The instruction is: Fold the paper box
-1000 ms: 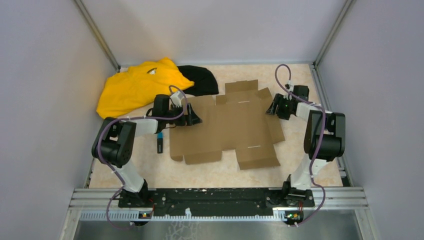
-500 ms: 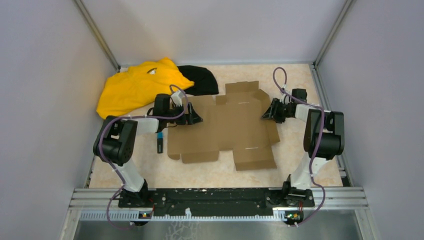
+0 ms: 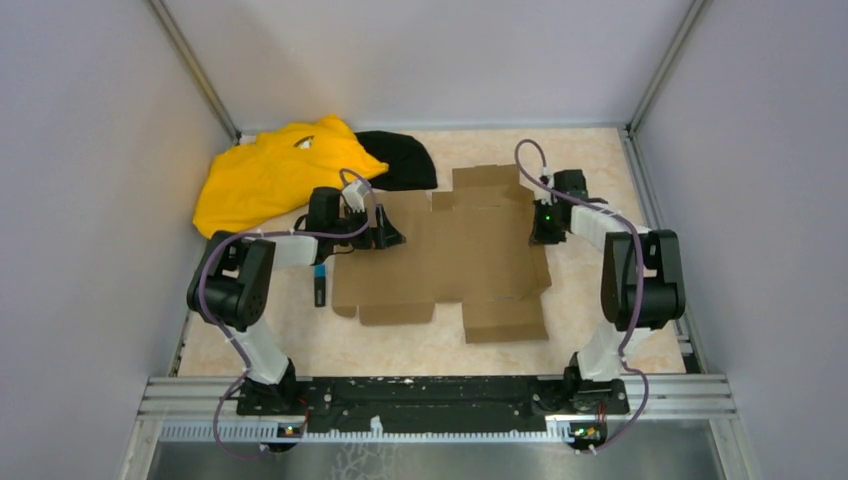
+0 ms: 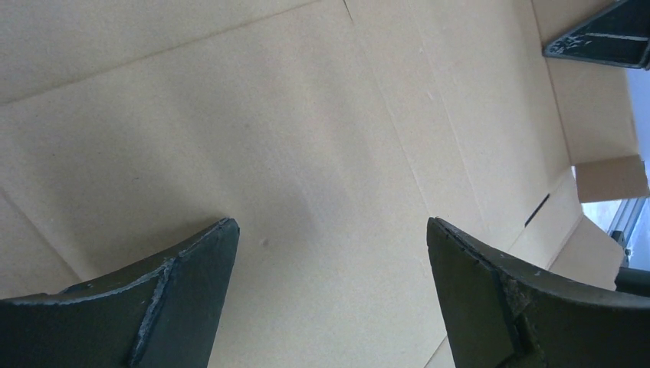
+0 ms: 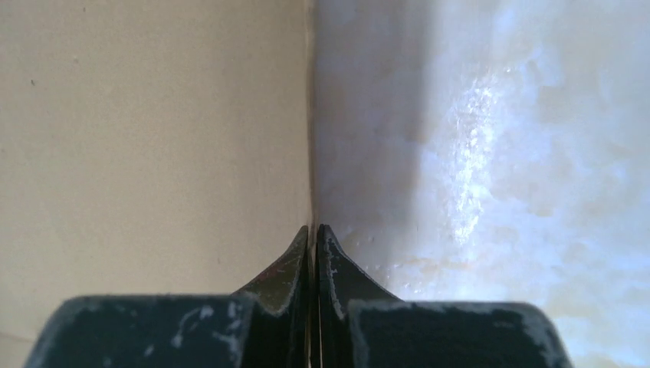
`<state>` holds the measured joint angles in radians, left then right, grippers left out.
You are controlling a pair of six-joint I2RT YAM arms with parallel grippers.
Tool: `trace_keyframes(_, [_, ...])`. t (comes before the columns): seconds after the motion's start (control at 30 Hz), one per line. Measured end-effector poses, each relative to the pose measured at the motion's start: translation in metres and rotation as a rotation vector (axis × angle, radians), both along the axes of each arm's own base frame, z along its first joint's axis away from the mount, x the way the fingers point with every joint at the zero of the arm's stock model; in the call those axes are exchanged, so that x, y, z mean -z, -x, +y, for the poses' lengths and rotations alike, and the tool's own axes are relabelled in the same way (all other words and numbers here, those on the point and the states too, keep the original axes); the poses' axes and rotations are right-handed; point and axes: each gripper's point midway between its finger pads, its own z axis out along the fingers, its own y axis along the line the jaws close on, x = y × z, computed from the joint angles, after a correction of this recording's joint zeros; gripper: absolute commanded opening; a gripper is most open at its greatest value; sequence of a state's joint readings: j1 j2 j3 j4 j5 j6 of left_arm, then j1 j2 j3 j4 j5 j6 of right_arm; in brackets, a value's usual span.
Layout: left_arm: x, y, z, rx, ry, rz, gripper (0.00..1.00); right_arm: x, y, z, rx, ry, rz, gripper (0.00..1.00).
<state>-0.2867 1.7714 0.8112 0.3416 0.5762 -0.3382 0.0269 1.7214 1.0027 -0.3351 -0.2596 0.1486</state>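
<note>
Your paper box (image 3: 455, 250) is a plain brown cardboard sheet, die-cut and not yet folded, lying mostly flat in the middle of the table (image 3: 420, 345). One flap sticks out at its far edge. Two more stick out at its near edge, with a gap between them. Creases and a short slit mark the panels. The right-side flap is lifted, its edge clamped between the fingers (image 5: 287, 276) of the right gripper (image 5: 313, 234).

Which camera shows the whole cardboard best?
The top camera: the paper box lies whole there, flaps too. The left wrist shows only part of the board under the open left gripper; the right wrist shows one edge at the shut right gripper.
</note>
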Motion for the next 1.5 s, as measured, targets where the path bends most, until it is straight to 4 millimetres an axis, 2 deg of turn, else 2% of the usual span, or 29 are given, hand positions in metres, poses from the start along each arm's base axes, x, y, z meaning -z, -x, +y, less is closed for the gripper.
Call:
trace_keyframes(0.1, [0.000, 0.000, 0.000, -0.001, -0.002, -0.002, 0.99, -0.018, -0.001, 0.001, -0.021, 0.147, -0.024, 0.00])
trace_keyframes(0.33, [0.000, 0.003, -0.006, 0.014, -0.004, -0.004, 0.99, -0.112, -0.018, 0.022, -0.095, 0.438, -0.229, 0.00])
trace_keyframes(0.47, [-0.001, 0.005, -0.008, 0.021, -0.004, -0.002, 0.99, -0.148, -0.015, 0.039, -0.151, 0.581, -0.301, 0.00])
trace_keyframes(0.8, [-0.006, 0.009, 0.000, -0.007, -0.023, 0.024, 0.99, -0.182, 0.015, 0.051, -0.253, 0.928, -0.357, 0.00])
trace_keyframes(1.03, [-0.012, 0.001, 0.011, -0.049, -0.016, 0.032, 0.99, -0.216, 0.042, 0.056, -0.274, 0.988, -0.491, 0.00])
trace_keyframes(1.13, [-0.018, -0.006, 0.012, -0.063, -0.010, 0.028, 0.99, -0.222, 0.048, 0.055, -0.286, 1.001, -0.530, 0.00])
trace_keyframes(1.3, [-0.045, -0.035, 0.011, -0.082, 0.007, -0.036, 0.99, -0.214, 0.050, 0.057, -0.342, 1.059, -0.552, 0.00])
trace_keyframes(1.5, [-0.077, -0.084, 0.028, -0.141, 0.027, -0.115, 0.99, -0.211, 0.043, 0.063, -0.413, 1.120, -0.580, 0.00])
